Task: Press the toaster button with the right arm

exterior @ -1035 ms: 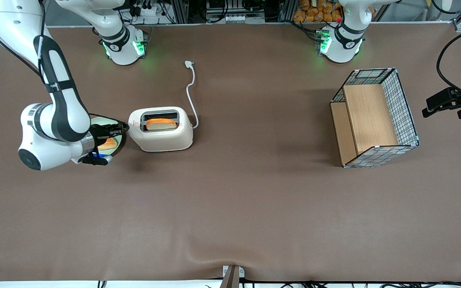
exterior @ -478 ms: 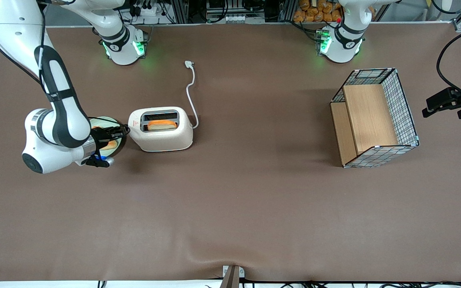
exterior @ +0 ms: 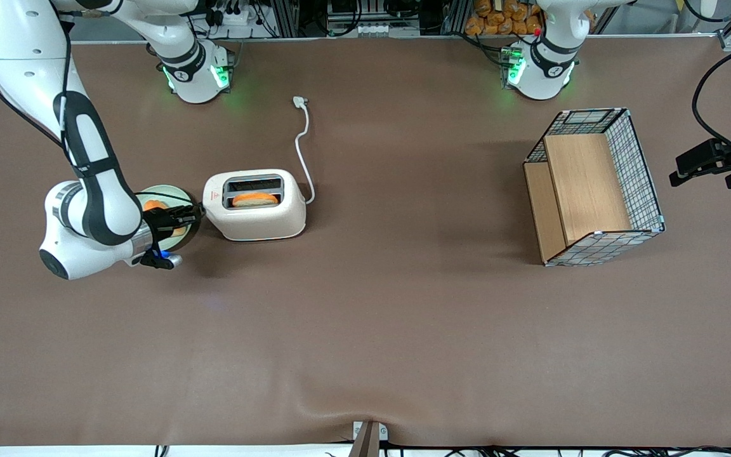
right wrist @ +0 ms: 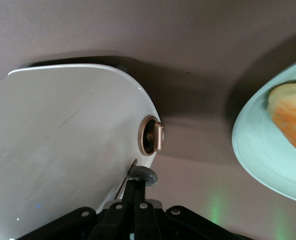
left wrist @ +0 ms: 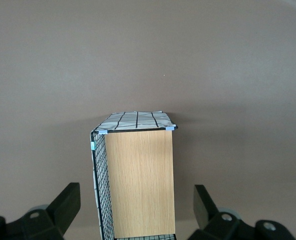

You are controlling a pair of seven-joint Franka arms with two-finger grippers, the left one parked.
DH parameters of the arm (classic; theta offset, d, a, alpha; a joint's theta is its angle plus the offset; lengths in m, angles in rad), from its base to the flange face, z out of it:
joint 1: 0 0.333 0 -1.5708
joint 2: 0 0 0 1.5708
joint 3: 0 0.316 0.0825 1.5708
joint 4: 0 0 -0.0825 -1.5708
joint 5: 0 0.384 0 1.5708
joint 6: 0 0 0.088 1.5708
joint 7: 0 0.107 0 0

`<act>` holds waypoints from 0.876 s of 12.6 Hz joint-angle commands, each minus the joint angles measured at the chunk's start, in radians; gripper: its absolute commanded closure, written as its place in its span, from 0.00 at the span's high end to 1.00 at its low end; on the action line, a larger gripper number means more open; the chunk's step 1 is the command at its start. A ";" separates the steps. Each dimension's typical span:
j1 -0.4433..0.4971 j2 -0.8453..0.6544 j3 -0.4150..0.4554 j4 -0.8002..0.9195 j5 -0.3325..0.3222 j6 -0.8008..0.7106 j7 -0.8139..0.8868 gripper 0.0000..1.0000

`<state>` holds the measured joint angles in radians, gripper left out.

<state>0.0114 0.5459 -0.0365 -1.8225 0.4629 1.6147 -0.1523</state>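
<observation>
The cream-white toaster (exterior: pixel 255 216) stands on the brown table with an orange bread slice (exterior: pixel 254 198) low in its dark top slot. My right arm's gripper (exterior: pixel 195 212) is at the toaster's narrow end face, over the green plate (exterior: pixel 157 191). In the right wrist view the black fingers are shut together, and the gripper (right wrist: pixel 140 184) rests its tips on the small grey toaster button (right wrist: pixel 145 174). This sits on the toaster's end face (right wrist: pixel 63 140), beside a round copper knob (right wrist: pixel 151 136).
The green plate (right wrist: pixel 267 160) holds an orange piece of bread (right wrist: pixel 290 117) close beside the gripper. The white cord (exterior: pixel 302 146) runs from the toaster toward the arm bases. A wire basket with a wooden shelf (exterior: pixel 594 187) lies toward the parked arm's end, also in the left wrist view (left wrist: pixel 138 180).
My right arm has sunk lower at the toaster's end face. The bread slice has dropped deeper into the slot.
</observation>
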 commanded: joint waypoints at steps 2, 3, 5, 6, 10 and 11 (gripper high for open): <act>-0.013 0.042 0.007 -0.003 0.020 0.048 -0.049 0.00; -0.011 0.042 0.007 -0.001 0.020 0.047 -0.049 0.00; -0.010 0.022 0.006 0.008 0.020 0.033 -0.044 0.00; -0.008 0.000 0.004 0.014 0.017 0.027 -0.038 0.00; -0.008 -0.092 0.000 0.058 -0.019 -0.013 0.010 0.01; -0.010 -0.109 0.000 0.077 -0.053 -0.021 0.014 0.06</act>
<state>0.0087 0.4921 -0.0392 -1.7597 0.4526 1.6138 -0.1615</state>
